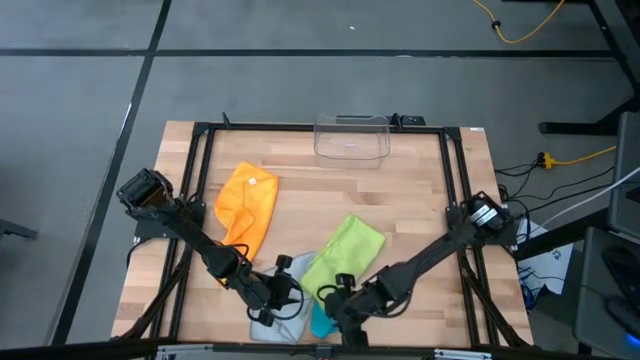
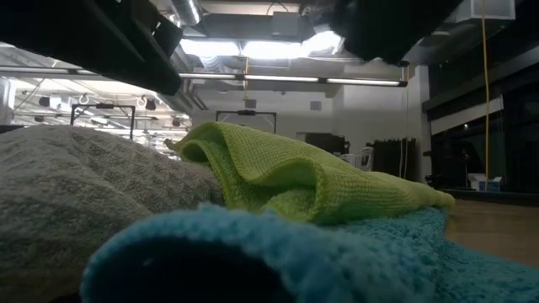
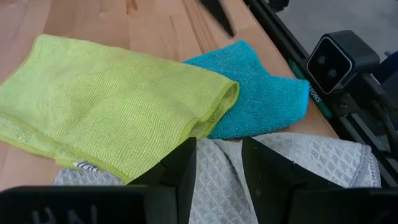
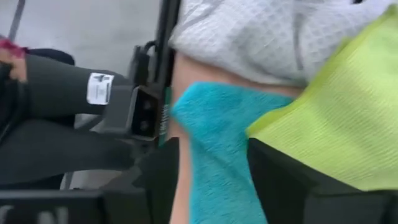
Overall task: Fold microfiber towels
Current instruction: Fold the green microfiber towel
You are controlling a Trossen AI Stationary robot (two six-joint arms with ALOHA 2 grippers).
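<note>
Four microfiber towels lie on the table (image 1: 420,210), one of each colour: one orange towel (image 1: 248,205), one lime green towel (image 1: 345,250), one teal blue towel (image 1: 322,322) and one light grey towel (image 1: 272,325). One clear plastic bin (image 1: 352,138) stands at the table's far edge. Two arms reach in, one per side, each carrying one gripper.

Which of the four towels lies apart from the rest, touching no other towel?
The orange towel, alone on the left half of the table. The lime green, teal and grey towels bunch together at the near edge.
</note>
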